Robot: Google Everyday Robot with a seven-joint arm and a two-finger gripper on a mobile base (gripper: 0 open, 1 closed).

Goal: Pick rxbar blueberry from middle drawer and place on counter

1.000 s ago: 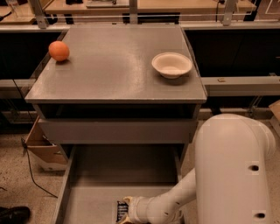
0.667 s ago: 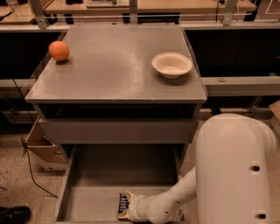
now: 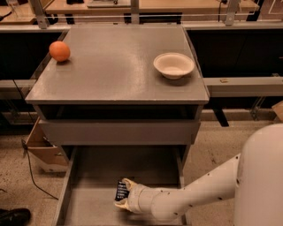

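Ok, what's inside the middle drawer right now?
The rxbar blueberry is in the middle drawer, with the gripper right at it. The arm covers the floor beneath it.

Pale lettering on the rxbar blueberry [image 3: 121, 190], held by the gripper [image 3: 123, 194] in the middle drawer [image 3: 88, 201], is unreadable.

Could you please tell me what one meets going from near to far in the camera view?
Two-finger gripper clasping the dark-wrapped rxbar blueberry in the shallow grey metal middle drawer → plain grey drawer front → matte grey counter → pale round bowl → round orange fruit → pale wooden tabletops.
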